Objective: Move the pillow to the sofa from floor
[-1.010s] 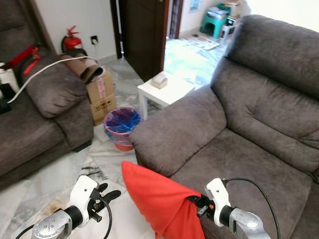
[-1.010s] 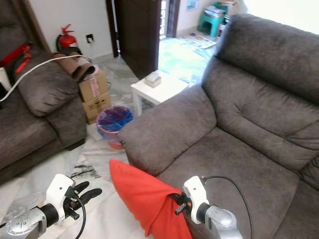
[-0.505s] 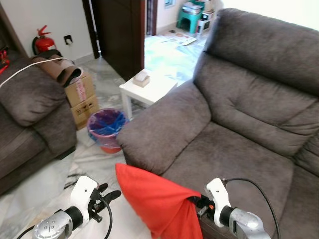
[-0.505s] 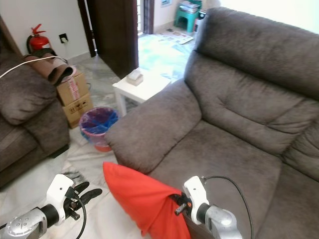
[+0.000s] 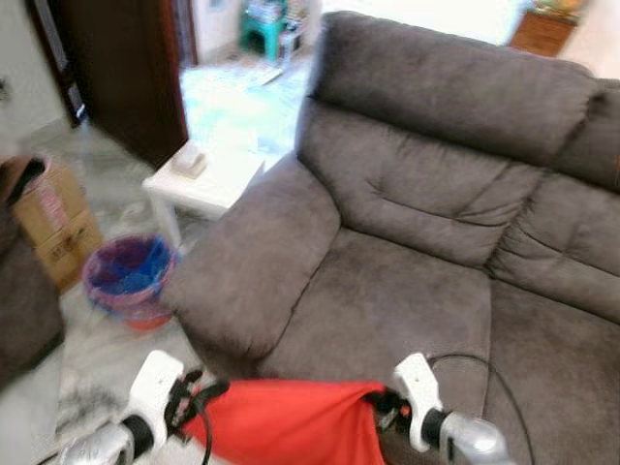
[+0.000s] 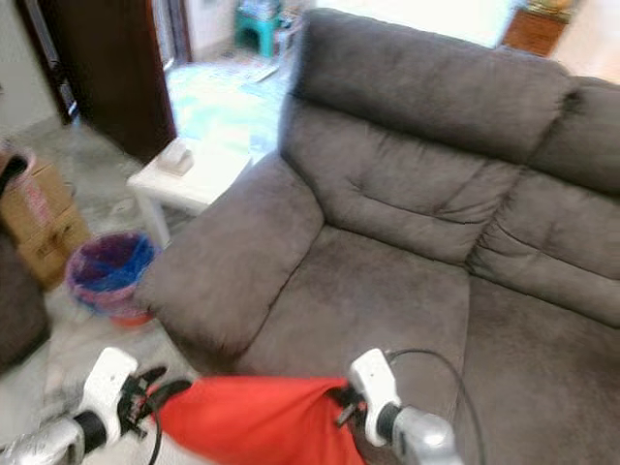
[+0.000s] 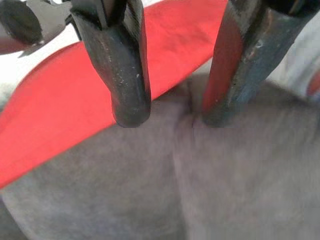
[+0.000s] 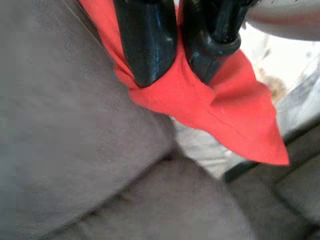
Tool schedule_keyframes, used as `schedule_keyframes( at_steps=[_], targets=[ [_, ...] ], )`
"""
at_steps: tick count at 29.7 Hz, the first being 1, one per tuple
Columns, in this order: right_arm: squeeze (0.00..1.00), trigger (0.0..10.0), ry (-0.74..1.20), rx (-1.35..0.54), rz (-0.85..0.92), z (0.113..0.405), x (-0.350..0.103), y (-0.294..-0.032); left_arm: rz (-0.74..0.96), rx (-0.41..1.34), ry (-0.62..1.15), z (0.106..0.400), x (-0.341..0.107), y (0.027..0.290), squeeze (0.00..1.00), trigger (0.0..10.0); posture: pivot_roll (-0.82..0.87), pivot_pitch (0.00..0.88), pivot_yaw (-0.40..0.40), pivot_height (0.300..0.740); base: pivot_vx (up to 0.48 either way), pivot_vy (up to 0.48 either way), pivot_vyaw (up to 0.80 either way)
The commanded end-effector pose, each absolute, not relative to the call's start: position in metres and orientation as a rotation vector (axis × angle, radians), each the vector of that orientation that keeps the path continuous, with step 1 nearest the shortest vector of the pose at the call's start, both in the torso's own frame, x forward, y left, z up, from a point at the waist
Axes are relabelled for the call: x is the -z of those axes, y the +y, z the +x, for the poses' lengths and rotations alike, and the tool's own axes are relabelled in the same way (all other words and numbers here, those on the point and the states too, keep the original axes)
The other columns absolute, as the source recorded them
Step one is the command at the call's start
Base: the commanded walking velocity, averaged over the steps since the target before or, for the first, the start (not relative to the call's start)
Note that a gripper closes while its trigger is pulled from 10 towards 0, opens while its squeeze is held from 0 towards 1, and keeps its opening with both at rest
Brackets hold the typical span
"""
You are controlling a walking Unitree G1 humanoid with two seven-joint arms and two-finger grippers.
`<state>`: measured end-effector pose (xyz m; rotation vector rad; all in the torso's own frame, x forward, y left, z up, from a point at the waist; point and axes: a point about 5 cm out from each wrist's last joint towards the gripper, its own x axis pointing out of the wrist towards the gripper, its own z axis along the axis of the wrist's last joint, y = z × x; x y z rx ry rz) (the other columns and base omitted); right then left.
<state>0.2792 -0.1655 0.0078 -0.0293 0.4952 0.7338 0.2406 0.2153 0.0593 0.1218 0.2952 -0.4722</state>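
A red pillow [image 5: 281,424] hangs low in front of me, stretched sideways above the front edge of the grey sofa [image 5: 407,281]. My right gripper [image 5: 385,403] is shut on the pillow's right corner; in the right wrist view its fingers [image 8: 147,45] pinch the red cloth [image 8: 220,107] over the sofa seat. My left gripper [image 5: 201,395] sits at the pillow's left end. In the left wrist view its fingers [image 7: 125,75] stand apart, open, with the red pillow [image 7: 65,105] just beyond them and grey sofa fabric below.
A white side table [image 5: 208,179] stands beside the sofa's left armrest [image 5: 252,262]. A bin with a blue liner [image 5: 126,276] and a cardboard box [image 5: 48,218] sit on the marble floor to the left. A dark door [image 5: 116,68] is behind them.
The view has swung right to face the sofa. The pillow, which stuck up from the right gripper, now lies stretched sideways, with the left gripper up against its left end.
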Motion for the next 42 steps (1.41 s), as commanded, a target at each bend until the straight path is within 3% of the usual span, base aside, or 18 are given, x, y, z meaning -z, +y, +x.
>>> schedule_keyframes(
  at_steps=[1,10,20,26,34,36,37,38,42],
  targets=[
    [0.0,10.0,0.422,-0.701,-0.037,0.287,-0.02,-0.174,0.114,0.479,0.31,0.235,-0.055,0.214,0.0,10.0,0.18,0.117,-0.025,0.74,0.0,0.0,-0.79],
    [0.0,10.0,0.413,-0.7,-0.044,0.288,-0.021,-0.174,0.112,0.488,0.318,0.234,-0.055,0.215,0.0,10.0,0.18,0.118,-0.026,0.74,0.0,0.0,-0.77],
    [0.0,10.0,0.417,-0.712,-0.071,0.288,-0.021,-0.174,0.199,0.742,0.524,0.204,-0.043,0.222,0.0,10.0,0.18,0.121,-0.026,0.74,0.0,0.0,0.0],
    [0.0,10.0,0.412,-0.913,-0.147,0.288,-0.03,-0.167,0.427,0.896,0.631,0.193,-0.038,0.234,0.0,10.0,0.18,0.117,-0.026,0.74,0.0,0.0,0.0],
    [0.0,10.0,0.397,-1.093,-0.206,0.288,-0.04,-0.155,0.543,0.956,0.654,0.196,-0.03,0.231,0.0,10.0,0.18,0.103,-0.027,0.74,0.0,0.0,0.0],
    [0.0,10.0,0.377,-1.149,-0.215,0.289,-0.047,-0.15,0.65,0.957,0.629,0.2,-0.024,0.231,0.0,10.0,0.17,0.096,-0.028,0.74,0.0,0.0,0.0],
    [0.0,10.0,0.367,-1.17,-0.219,0.288,-0.049,-0.148,0.654,0.965,0.635,0.199,-0.022,0.231,0.24,10.0,0.17,0.096,-0.028,0.74,0.0,0.0,0.0],
    [0.0,10.0,0.356,-1.191,-0.226,0.288,-0.053,-0.147,0.652,0.975,0.641,0.199,-0.021,0.231,1.0,10.0,0.17,0.091,-0.028,0.74,0.0,0.0,0.0],
    [0.0,10.0,0.331,-1.26,-0.254,0.285,-0.061,-0.143,0.675,1.035,0.665,0.194,-0.013,0.228,1.0,10.0,0.17,0.08,-0.027,0.74,0.0,0.0,0.0]
  ],
)
